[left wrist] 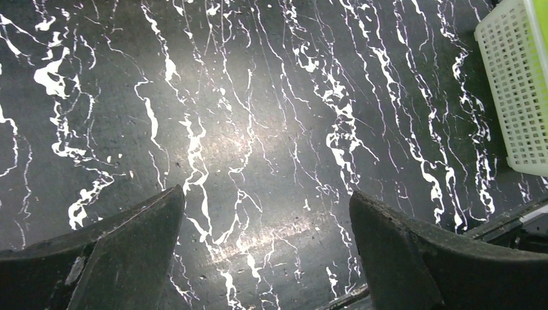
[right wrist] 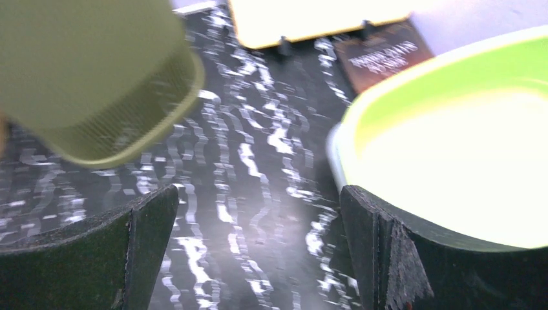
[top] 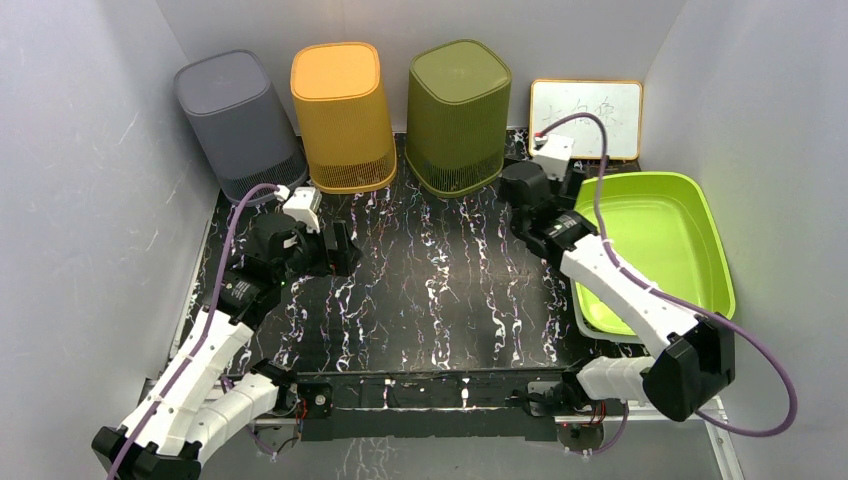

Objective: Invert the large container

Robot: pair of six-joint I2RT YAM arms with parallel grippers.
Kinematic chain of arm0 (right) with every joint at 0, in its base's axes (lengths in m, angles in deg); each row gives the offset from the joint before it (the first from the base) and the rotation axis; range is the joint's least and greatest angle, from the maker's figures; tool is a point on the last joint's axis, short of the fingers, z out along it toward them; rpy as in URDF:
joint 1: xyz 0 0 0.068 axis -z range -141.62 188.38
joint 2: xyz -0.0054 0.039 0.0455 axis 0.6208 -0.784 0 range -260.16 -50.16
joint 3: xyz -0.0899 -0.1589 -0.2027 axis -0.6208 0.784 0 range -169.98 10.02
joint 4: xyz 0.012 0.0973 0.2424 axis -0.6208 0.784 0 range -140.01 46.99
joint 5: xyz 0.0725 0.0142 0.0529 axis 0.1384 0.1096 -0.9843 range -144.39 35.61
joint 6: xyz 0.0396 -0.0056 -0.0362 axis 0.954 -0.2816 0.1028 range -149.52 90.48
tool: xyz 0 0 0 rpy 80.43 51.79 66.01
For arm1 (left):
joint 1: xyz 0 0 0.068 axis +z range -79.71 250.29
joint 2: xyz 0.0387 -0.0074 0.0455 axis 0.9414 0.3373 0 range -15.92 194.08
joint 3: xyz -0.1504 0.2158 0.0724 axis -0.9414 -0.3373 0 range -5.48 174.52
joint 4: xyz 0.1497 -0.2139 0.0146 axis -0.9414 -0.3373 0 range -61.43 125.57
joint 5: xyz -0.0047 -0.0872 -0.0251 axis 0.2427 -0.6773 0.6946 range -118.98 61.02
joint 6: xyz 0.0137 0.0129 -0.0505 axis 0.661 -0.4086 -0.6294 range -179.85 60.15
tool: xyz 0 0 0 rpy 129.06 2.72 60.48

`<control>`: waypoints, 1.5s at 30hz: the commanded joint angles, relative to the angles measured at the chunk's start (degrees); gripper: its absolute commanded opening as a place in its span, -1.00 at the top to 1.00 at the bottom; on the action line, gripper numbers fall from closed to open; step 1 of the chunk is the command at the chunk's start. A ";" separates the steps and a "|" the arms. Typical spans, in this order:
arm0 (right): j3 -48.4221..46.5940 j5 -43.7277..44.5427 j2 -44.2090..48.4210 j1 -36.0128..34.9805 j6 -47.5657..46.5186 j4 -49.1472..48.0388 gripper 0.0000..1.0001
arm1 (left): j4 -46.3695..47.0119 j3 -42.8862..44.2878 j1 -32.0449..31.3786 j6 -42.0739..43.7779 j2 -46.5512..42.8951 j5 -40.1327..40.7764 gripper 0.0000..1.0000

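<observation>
The large container, a lime-green tub (top: 660, 240), stands open side up at the right of the table, on a white perforated basket (left wrist: 514, 84). In the right wrist view the tub (right wrist: 452, 161) fills the right half. My right gripper (top: 517, 180) is open just left of the tub's far left corner, above the table, and points toward the back wall. Between its fingers (right wrist: 257, 190) only the marbled table shows; its right finger (right wrist: 388, 252) lies in front of the tub's rim. My left gripper (top: 340, 248) hovers open over the left of the table with nothing between its fingers (left wrist: 265, 194).
Three bins stand upside down along the back wall: grey (top: 240, 120), orange (top: 342, 115) and olive green (top: 458, 110). The olive bin (right wrist: 97, 77) is close ahead-left of the right gripper. A small whiteboard (top: 590, 115) leans at the back right. Grey walls enclose the table.
</observation>
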 commanded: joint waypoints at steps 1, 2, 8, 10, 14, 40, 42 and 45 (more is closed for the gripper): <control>0.98 2.95 3.31 5.80 0.79 11.93 -0.92 | 2.09 -0.12 -0.23 -0.83 0.28 -3.13 -0.97; 1.14 3.39 3.90 6.52 1.08 13.00 -0.92 | 2.29 -0.04 -0.23 -0.76 0.61 -3.34 -0.97; 2.79 -1.43 4.14 12.86 0.65 17.19 -0.70 | 4.02 -0.41 -0.23 -1.50 1.05 -4.57 -0.97; 4.90 -2.99 4.31 13.88 0.45 16.14 -0.41 | 4.72 -1.21 -0.23 -2.06 0.35 -4.80 -0.97; 8.20 -6.32 5.90 14.89 0.84 12.07 -0.17 | 3.96 -1.77 -0.23 -2.41 -0.35 -4.75 -0.97; 10.31 -8.72 2.49 18.00 1.67 8.57 0.63 | 0.16 -2.09 -0.23 -2.69 -4.71 -2.47 -0.97; 10.35 -8.51 2.61 18.01 1.62 8.42 0.65 | -0.29 -2.16 -0.23 -2.76 -5.19 -2.36 -0.97; 10.70 -8.65 2.25 18.14 1.59 8.18 0.56 | -0.71 -2.19 -0.25 -2.84 -6.11 -2.05 -0.97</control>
